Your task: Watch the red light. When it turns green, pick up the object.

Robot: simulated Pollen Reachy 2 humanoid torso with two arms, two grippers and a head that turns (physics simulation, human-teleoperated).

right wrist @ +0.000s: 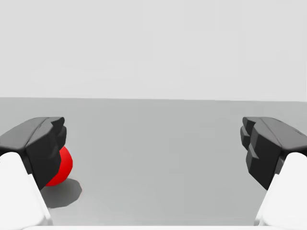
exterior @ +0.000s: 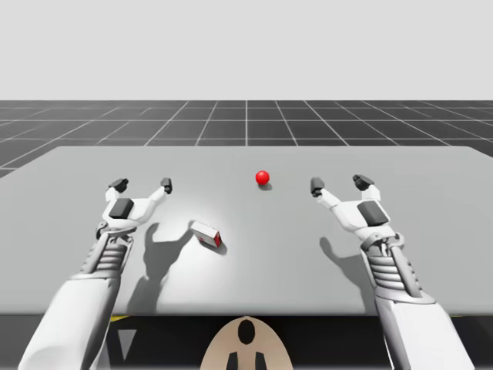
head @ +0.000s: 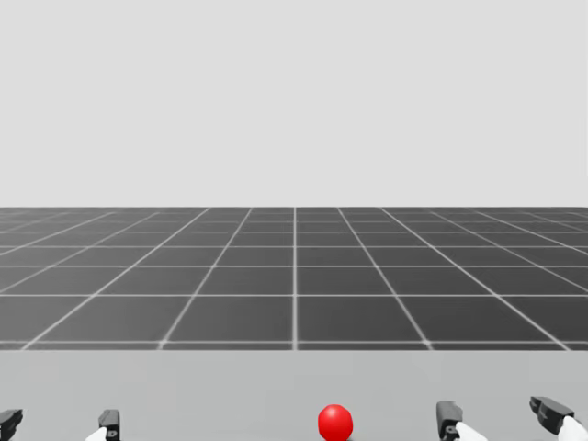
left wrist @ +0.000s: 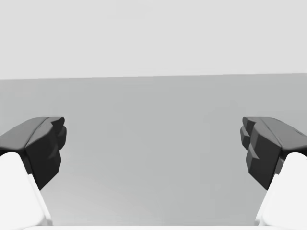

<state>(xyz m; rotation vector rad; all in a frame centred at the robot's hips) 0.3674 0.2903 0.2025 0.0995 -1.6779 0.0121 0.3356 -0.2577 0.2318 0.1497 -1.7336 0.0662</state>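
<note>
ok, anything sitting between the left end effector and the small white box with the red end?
Nothing visible. The small white box with a red end lies on the bare grey table, toward the middle from the open left end effector and nearer me. The red ball light sits farther out, off that line.

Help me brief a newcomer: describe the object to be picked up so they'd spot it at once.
On the grey table, look to the right of my left gripper, nearer to me. A small pale box with a red end lies there. The only other loose thing, the red ball, is round and sits farther back.
</note>
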